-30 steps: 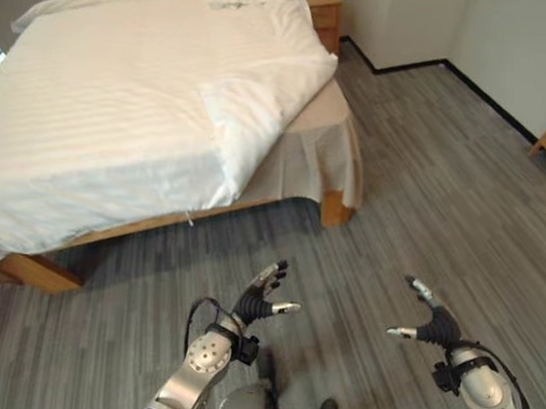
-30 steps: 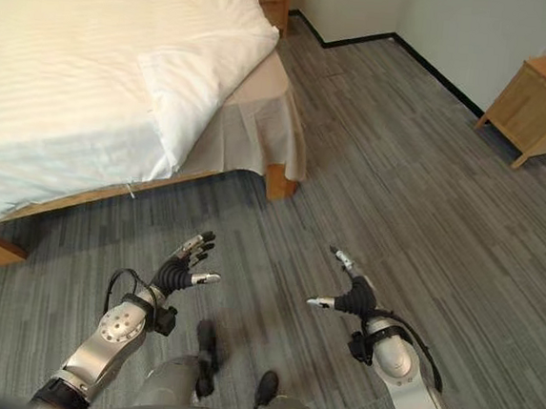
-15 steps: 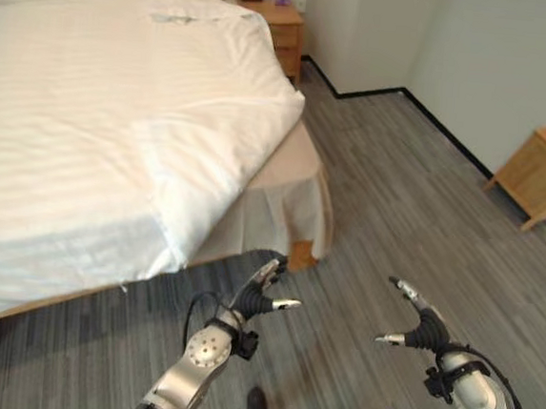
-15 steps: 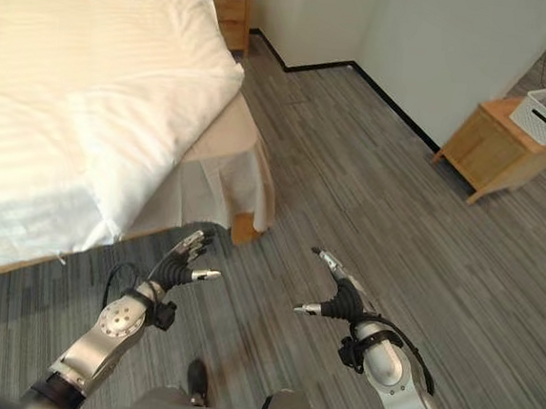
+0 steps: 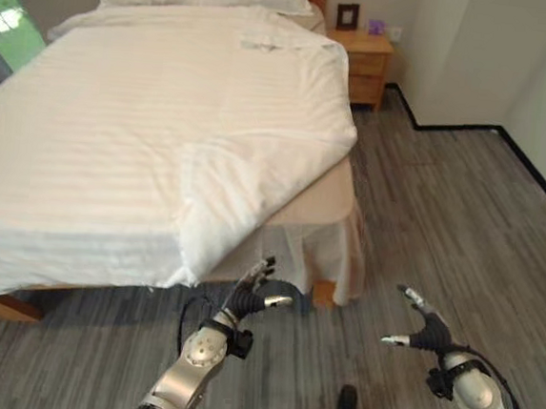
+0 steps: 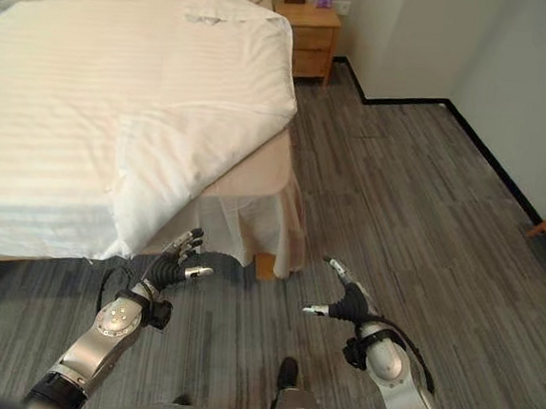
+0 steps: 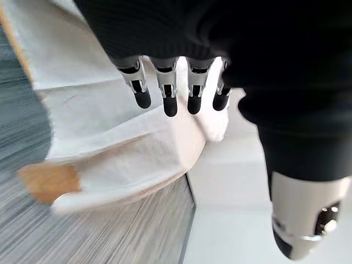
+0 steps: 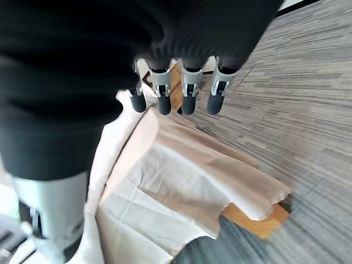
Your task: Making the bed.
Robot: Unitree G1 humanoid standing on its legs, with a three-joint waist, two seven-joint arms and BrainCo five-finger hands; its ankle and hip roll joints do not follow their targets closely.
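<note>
Duvet point(image 5: 154, 146): spread over the bed point(image 5: 335, 205), near corner folded back, probably short of the foot.
Left hand point(image 5: 254, 294): fingers loosely open, empty, just below that corner.
Right hand point(image 5: 419, 329): open, empty, over the floor point(image 5: 444, 219).
Next: pinch the corner's edge, draw it evenly footward.

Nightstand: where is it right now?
The wooden nightstand stands at the head of the bed, on its right side, against the far wall, with a small picture frame on top.
</note>
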